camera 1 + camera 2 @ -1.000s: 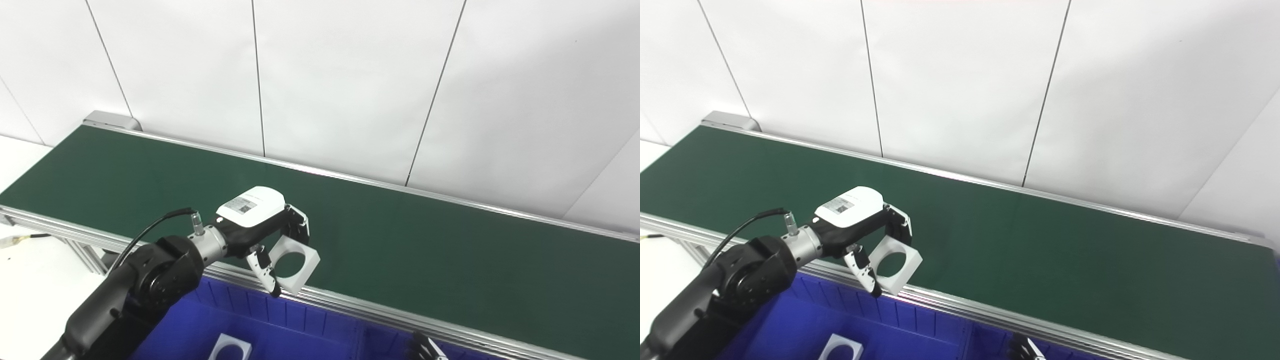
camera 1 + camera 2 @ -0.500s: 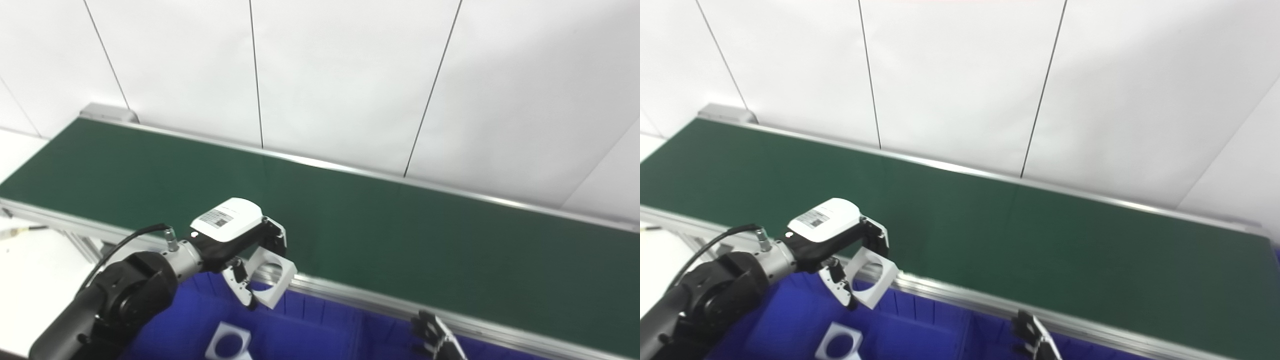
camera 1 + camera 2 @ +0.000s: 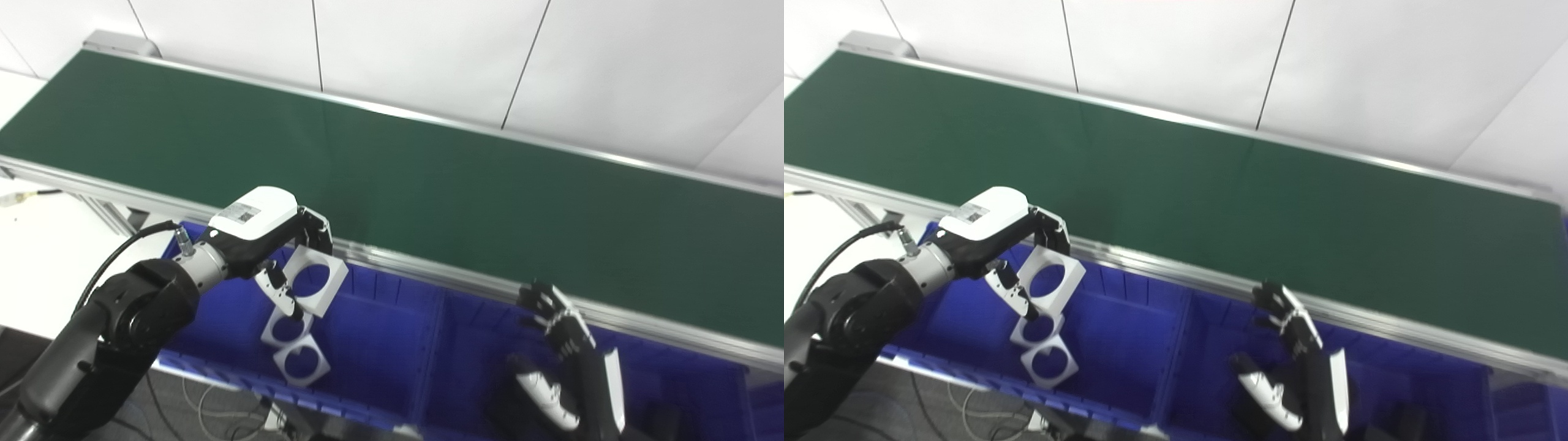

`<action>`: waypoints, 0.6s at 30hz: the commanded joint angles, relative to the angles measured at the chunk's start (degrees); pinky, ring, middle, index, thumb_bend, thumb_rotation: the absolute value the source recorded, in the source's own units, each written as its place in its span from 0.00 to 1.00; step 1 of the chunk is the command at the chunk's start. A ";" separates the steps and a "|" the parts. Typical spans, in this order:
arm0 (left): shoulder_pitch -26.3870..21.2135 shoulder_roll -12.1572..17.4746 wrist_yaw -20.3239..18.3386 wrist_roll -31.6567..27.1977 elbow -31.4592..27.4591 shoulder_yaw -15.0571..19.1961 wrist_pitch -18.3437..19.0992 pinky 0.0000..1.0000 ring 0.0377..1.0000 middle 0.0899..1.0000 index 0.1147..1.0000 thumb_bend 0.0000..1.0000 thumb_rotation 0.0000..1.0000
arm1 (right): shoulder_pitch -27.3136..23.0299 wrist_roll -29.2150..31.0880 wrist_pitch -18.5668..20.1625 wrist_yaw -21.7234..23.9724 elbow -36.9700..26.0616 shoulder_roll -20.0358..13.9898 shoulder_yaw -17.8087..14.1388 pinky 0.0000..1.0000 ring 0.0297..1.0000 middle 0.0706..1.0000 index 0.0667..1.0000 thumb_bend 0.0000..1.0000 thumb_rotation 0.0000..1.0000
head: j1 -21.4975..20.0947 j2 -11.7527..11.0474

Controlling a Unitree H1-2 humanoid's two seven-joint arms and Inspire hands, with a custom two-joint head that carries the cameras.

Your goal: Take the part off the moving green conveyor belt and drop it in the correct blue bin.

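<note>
Left eye view, lower right of the frame: the right hand of black fingers and a white thumb is raised over the right-hand blue plastic bin, fingers spread, grasping nothing. At lower left, the left-hand blue plastic bin contains two white square plates with round holes, lying flat and touching each other. Above them, the left hand, with a white cover on its back, is clenched on the white square plastic part with a round centre hole, held tilted over that bin, just short of the aluminium conveyor rail. Beyond the rail, the dark green conveyor belt crosses the frame in front of the white panelled wall.
</note>
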 commanded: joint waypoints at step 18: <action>1.94 -2.85 4.35 5.09 9.09 -3.05 -1.42 0.61 0.50 0.42 0.43 0.52 0.00 | 1.34 0.25 0.86 2.79 -4.00 1.90 -2.58 0.64 0.76 0.78 0.82 0.62 0.58 | -0.96 0.86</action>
